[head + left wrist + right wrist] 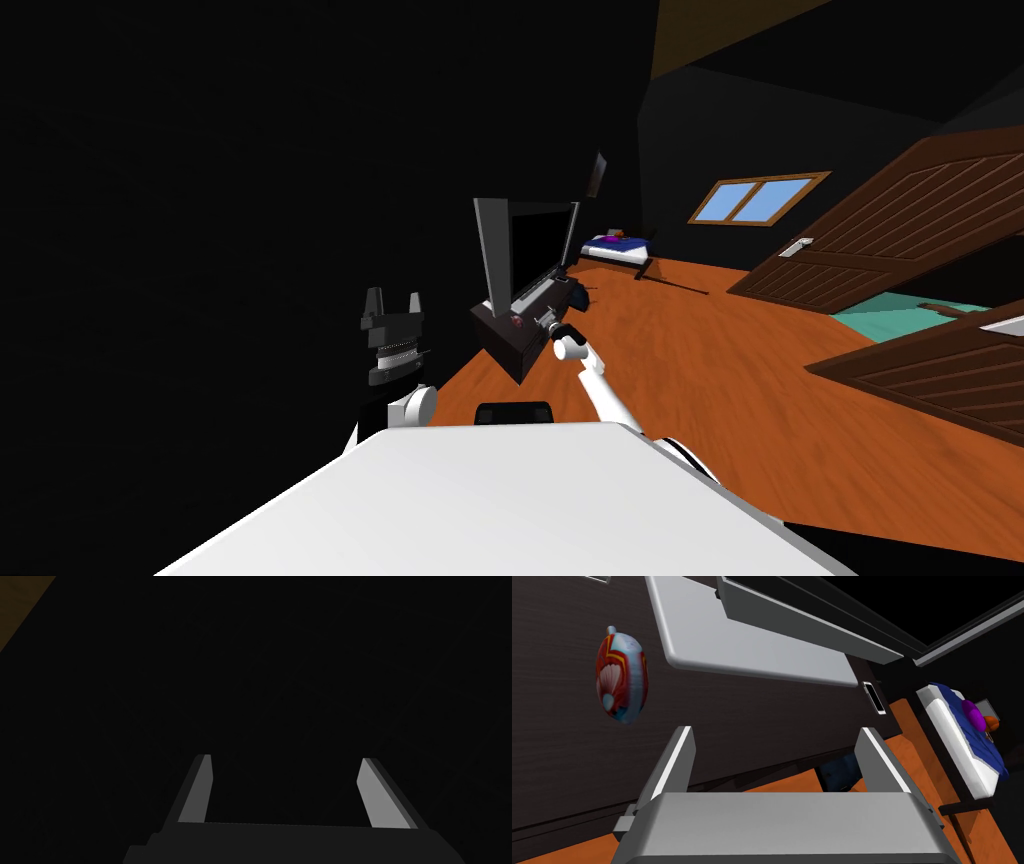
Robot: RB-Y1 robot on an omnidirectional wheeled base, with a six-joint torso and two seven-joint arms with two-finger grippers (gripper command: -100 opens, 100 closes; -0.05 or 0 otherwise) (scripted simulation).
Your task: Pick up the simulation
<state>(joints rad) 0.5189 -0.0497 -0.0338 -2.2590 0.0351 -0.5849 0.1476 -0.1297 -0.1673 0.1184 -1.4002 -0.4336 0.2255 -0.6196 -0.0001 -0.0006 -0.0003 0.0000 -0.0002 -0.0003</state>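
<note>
A smooth oval toy (621,676), red and pale blue, lies on the dark wood-grain desk (587,746), long axis crosswise to its floor-side edge. The left gripper (286,758) and the right gripper (777,731) hold their fingers apart.

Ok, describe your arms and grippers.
Each gripper has two thin grey blade fingers on a boxy body: dark on the left gripper, lighter grey on the right gripper. The right forearm is slim and white; the left wrist has dark ribbed rings.

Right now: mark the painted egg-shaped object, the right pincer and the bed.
painted egg-shaped object (622,676), right wrist view, middle of its patterned face.
right pincer (777,732), right wrist view, midway between fingertips.
bed (984,751), right wrist view, blue cover.
</note>
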